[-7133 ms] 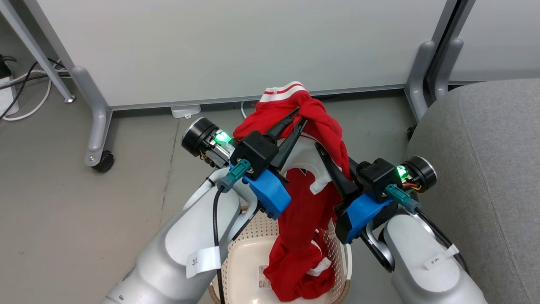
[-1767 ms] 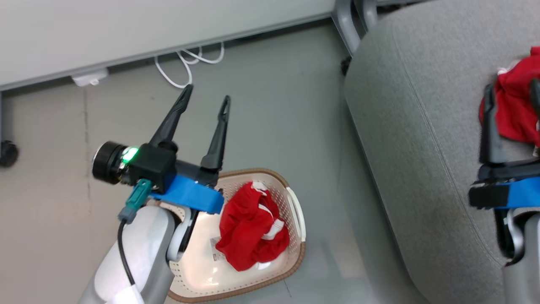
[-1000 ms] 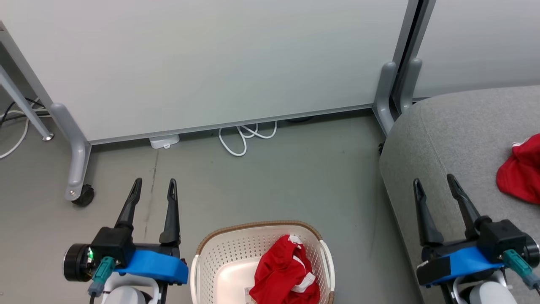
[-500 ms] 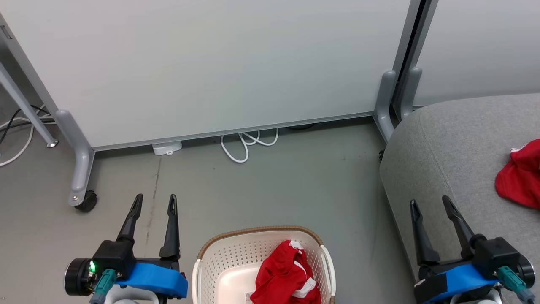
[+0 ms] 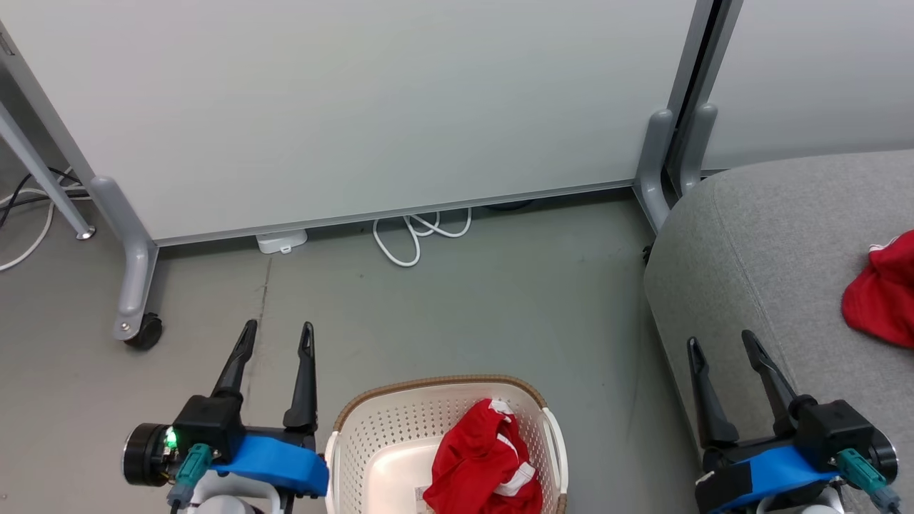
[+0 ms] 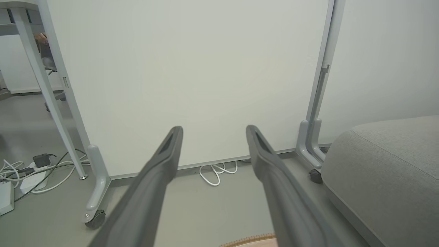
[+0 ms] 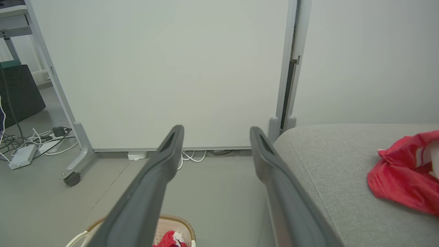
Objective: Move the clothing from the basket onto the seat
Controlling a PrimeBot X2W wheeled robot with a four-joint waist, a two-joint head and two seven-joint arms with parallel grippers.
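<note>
you're halfway through. one bright, soft red sports garment [image 5: 882, 300] with white trim lies crumpled on the large grey fabric-upholstered seat [image 5: 771, 235] off to your right. the second red garment [image 5: 480, 467], white-striped, sits bunched inside the cream-white perforated plastic basket [image 5: 428, 383] with the brown woven-look rim, on the floor [image 5: 457, 314] directly in front of you.

neither gripper carries anything. the left gripper [image 5: 278, 326] hovers over the floor just left of the basket, its two long dark fingers spread wide. the right gripper [image 5: 720, 340] hangs near the seat's front edge, fingers likewise spread and empty.

so the step in hand looks like the reach for the garment left in the basket. your next move calls for bending down and bringing one gripper over the basket and into the heap. pinch a thick fold rather than a loose edge, lift it clear of the rim, then swing right to the seat. mind the basket: it looks light and may drag along if the cloth snags.
</note>
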